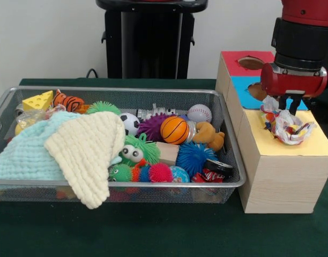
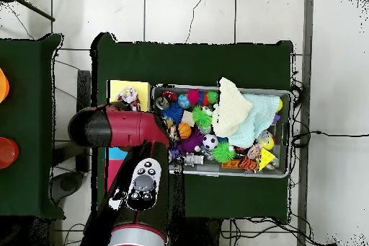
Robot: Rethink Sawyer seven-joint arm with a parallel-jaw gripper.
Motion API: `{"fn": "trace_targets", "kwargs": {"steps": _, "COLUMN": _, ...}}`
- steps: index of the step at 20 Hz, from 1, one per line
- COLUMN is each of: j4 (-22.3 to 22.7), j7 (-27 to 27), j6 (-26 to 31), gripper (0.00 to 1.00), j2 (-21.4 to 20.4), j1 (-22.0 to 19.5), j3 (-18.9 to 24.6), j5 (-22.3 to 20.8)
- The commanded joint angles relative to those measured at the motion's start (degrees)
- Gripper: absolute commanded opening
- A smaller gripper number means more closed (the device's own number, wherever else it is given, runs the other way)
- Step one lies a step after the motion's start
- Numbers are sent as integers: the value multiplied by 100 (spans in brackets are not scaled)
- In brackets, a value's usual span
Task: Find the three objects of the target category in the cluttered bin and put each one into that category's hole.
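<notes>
The wire-mesh bin (image 1: 153, 184) holds several toys and also shows in the overhead view (image 2: 290, 113). My gripper (image 1: 290, 110) hangs over the yellow panel (image 1: 314, 144) of the wooden box. A crumpled clear wrapper with coloured prints (image 1: 290, 128) is right under it, on or just above the panel, and it covers the yellow hole. In the overhead view this wrapper (image 2: 128, 97) lies on the yellow panel (image 2: 137, 86) and the arm hides the gripper. Another crinkly clear wrapper (image 1: 29, 116) lies at the bin's far left, by a cheese toy.
A blue-topped hole (image 1: 258, 91) and a red-topped hole (image 1: 251, 62) lie behind the yellow panel. In the bin are a cream cloth (image 1: 86, 150) hanging over the front rim, a mint cloth (image 1: 24, 155), spiky balls (image 1: 195, 158), a basketball (image 1: 174, 130) and a baseball (image 1: 199, 113).
</notes>
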Motion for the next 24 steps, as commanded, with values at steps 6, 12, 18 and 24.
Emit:
{"fn": "trace_targets", "kwargs": {"steps": 6, "j4": 93, "j7": 1402, "j6": 934, "gripper": 0, "j2": 334, "j1": 70, "j3": -5, "j5": 210}}
{"fn": "trace_targets", "kwargs": {"steps": 12, "j4": -3, "j7": 1743, "j6": 1019, "gripper": 0, "j2": 418, "j1": 381, "j3": -280, "j5": 359}}
{"fn": "trace_targets", "kwargs": {"steps": 18, "j4": 132, "j7": 1647, "j6": 1092, "gripper": 0, "j2": 190, "j1": 379, "j3": -244, "j5": 538}}
{"fn": "trace_targets", "kwargs": {"steps": 24, "j4": 141, "j7": 1552, "j6": 1685, "gripper": 0, "j2": -191, "j1": 489, "j3": -464, "j5": 539}}
